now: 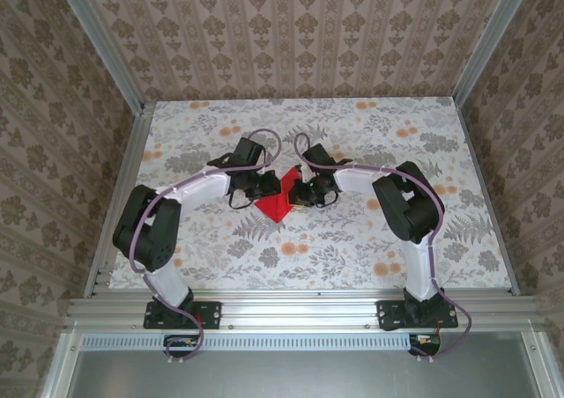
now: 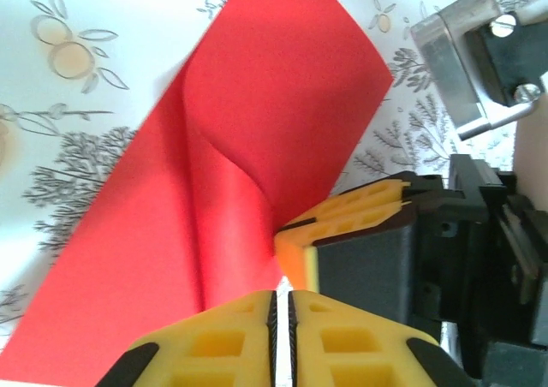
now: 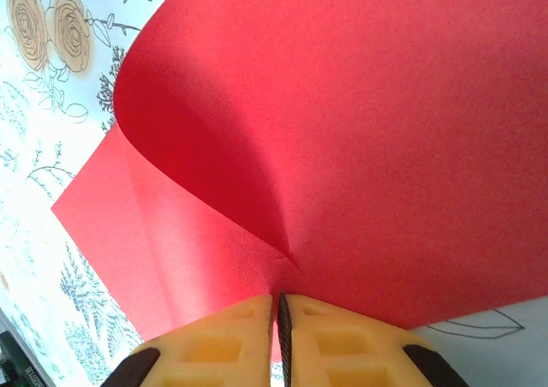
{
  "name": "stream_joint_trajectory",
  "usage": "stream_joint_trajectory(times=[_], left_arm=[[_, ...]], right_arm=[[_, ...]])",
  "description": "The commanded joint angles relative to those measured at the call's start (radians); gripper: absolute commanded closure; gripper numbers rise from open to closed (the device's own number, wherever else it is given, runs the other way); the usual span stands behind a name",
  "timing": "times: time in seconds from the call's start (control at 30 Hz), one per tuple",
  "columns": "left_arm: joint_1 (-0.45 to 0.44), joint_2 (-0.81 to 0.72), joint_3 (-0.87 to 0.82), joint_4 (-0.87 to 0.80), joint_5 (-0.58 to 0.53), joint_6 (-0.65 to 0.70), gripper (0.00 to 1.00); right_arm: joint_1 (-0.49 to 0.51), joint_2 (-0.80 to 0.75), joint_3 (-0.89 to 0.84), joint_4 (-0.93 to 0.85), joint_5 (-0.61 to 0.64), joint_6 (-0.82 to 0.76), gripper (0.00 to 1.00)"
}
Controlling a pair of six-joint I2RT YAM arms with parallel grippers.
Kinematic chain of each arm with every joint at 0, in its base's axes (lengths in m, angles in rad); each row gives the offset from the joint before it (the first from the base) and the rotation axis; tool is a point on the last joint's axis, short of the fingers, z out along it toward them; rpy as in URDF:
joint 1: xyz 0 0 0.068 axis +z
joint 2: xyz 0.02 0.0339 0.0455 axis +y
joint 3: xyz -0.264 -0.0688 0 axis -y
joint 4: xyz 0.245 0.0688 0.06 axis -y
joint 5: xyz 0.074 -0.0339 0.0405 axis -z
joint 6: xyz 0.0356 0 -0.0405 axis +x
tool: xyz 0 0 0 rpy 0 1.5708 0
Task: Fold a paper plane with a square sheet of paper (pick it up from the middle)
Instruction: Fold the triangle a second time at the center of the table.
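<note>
While both arms meet over the middle of the worktop [image 1: 370, 239], the square sheet of paper [image 1: 275, 202] lies there partly folded, with one flap curling upward. The left gripper [image 2: 280, 300], on the sheet's 9 o'clock side, has its jaws narrowed to a thin slit above the paper. The right gripper [image 3: 278, 306], at 3 o'clock, is clamped, a sliver of red caught between its jaws. The two grippers' tips sit just beside each other.

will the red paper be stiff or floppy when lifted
Probably floppy: the red sheet curls softly where the right gripper pinches it. Likely very light, being so thin. It may crease easily, as one fold line shows.
</note>
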Motion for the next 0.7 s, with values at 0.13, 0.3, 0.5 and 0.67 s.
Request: stream_joint_trajectory(times=[0.13,0.3,0.5,0.67], left_arm=[[-0.002,0.093,0.006,0.033,0.064,-0.025,0.91],[-0.001,0.144,0.017,0.023,0.062,-0.029,0.92],[0.001,0.156,0.009,-0.014,-0.009,-0.035,0.93],[0.003,0.169,-0.007,-0.023,-0.026,-0.041,0.92]], right_arm=[[0.007,0.053,0.008,-0.081,0.044,-0.013,0.87],[0.006,0.057,0.010,-0.088,0.047,-0.013,0.87],[0.005,0.060,0.012,-0.099,0.059,-0.015,0.87],[0.005,0.068,0.016,-0.113,0.075,-0.017,0.87]])
